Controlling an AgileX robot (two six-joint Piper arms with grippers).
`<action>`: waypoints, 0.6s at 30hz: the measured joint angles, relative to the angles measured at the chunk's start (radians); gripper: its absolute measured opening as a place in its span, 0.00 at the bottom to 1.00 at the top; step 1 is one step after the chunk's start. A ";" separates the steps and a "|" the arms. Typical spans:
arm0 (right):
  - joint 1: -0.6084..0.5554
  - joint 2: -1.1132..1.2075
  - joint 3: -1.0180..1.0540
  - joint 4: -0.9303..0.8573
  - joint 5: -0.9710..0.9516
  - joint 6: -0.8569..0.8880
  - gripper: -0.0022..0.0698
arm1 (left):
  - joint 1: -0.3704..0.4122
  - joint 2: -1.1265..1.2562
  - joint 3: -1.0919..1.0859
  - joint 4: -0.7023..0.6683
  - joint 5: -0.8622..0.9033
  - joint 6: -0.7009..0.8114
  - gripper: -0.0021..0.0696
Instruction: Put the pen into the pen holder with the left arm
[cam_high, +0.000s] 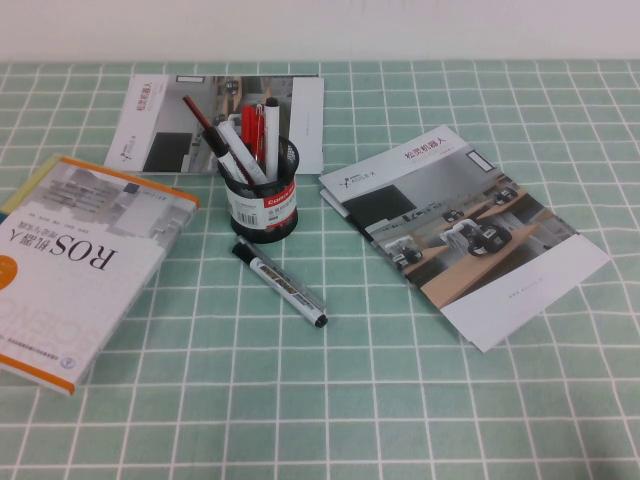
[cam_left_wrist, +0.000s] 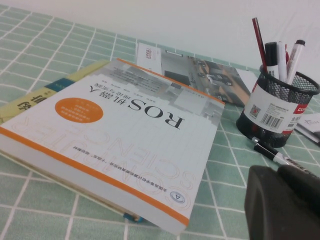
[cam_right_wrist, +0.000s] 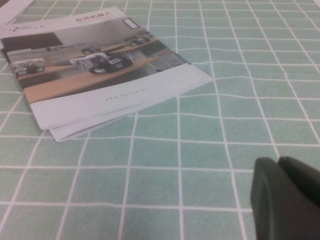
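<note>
- Pen, a thick white-barrelled marker (cam_high: 281, 283) with black cap, lies flat just in front of the black wire-mesh pen holder (cam_high: 262, 206).
- Probably light, stiff, slippery; I'd grip mid-barrel.
- My left gripper (cam_left_wrist: 283, 202) hangs near it, my right gripper (cam_right_wrist: 287, 197) well away; both are shut and empty.

ROS book (cam_high: 75, 265); 2 brochures (cam_high: 470, 235) (cam_high: 200, 122); checked cloth (cam_high: 400, 400)

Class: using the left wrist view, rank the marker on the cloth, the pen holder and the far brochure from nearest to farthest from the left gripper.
Left gripper sits low, beside the book.
1. Marker, on the cloth just ahead.
2. Pen holder, behind the marker.
3. Brochure, beyond the book.
</note>
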 joint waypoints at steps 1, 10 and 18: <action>0.000 0.000 0.000 0.000 0.000 0.000 0.00 | 0.000 0.000 0.000 0.000 0.000 0.000 0.03; 0.000 0.000 0.000 0.000 0.000 0.000 0.00 | 0.000 0.000 0.000 -0.021 -0.050 -0.158 0.03; 0.000 0.000 0.000 0.000 0.000 0.000 0.00 | 0.000 0.128 -0.249 -0.025 0.197 -0.189 0.03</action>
